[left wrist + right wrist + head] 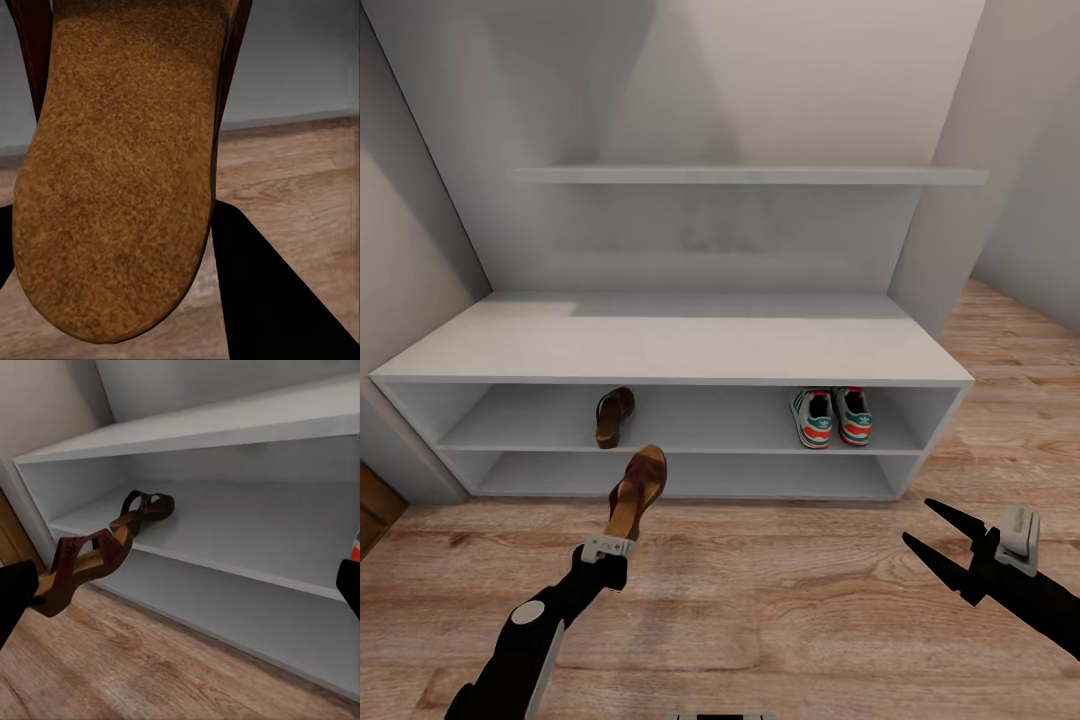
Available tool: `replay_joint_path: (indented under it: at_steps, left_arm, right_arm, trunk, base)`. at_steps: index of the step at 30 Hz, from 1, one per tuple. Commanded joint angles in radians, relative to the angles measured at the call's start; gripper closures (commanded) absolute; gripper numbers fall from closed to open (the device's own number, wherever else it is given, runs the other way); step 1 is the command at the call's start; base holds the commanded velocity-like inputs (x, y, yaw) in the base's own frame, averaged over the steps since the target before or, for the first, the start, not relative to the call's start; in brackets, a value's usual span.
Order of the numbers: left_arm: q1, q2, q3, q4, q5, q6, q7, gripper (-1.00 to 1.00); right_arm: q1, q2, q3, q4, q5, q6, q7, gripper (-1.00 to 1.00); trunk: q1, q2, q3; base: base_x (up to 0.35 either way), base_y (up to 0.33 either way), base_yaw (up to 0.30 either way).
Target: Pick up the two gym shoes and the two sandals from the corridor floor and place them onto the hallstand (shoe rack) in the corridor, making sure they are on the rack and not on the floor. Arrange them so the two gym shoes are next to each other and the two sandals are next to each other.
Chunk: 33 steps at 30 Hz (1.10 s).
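Left claw (pixel 612 540) grasps sandal (pixel 637 492) before hallstand (pixel 660 345) edge; right claw (pixel 950 550) released.

The held sandal (pixel 112 172) shows a tan sole with a rough, grainy, suede-like nap, and glossy dark brown leather straps. The hallstand (pixel 670 345) looks like smooth, matt pale grey painted board. The corridor floor (pixel 780 620) is warm brown wood-grain planking with a faint sheen. The left claw (pixel 610 550) and right claw (pixel 945 550) are matt black, plastic-looking.
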Motion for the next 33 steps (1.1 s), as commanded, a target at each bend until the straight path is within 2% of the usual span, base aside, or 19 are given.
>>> replay_joint_path:
  at_steps: [1, 4, 11, 22, 33]
  left_arm:
    - [-0.001, -0.001, 0.004, -0.001, -0.01, 0.004, -0.011, 1.0]
    - [-0.048, 0.004, 0.008, 0.058, -0.011, 0.001, -0.044, 1.0]
    - [-0.092, 0.015, 0.012, 0.113, -0.011, -0.003, -0.065, 1.0]
    - [-0.133, 0.026, 0.014, 0.139, -0.013, 0.003, -0.066, 1.0]
    - [-0.165, 0.019, 0.012, 0.148, -0.011, 0.006, -0.031, 1.0]
  right_arm:
    - [-0.001, 0.0, -0.001, 0.0, -0.004, 0.01, 0.004, -1.0]
    - [-0.001, 0.0, 0.0, 0.0, -0.004, 0.011, 0.003, -1.0]
    - [-0.001, 0.001, 0.0, 0.0, -0.002, 0.011, 0.003, -1.0]
    - [-0.002, 0.001, 0.0, 0.0, -0.001, 0.011, 0.002, -1.0]
    - [-0.002, 0.0, 0.004, 0.0, 0.0, 0.011, 0.002, -1.0]
  trunk:
    - [0.0, 0.0, -0.001]
    - [0.0, 0.0, -0.001]
    - [0.0, 0.0, -0.001]
    - [0.0, 0.0, -0.001]
    - [0.0, 0.0, -0.001]
  base:
    - [0.0, 0.0, 0.0]
    - [0.0, 0.0, 0.0]
    - [0.0, 0.0, 0.0]
    - [0.0, 0.0, 0.0]
    - [0.0, 0.0, 0.0]
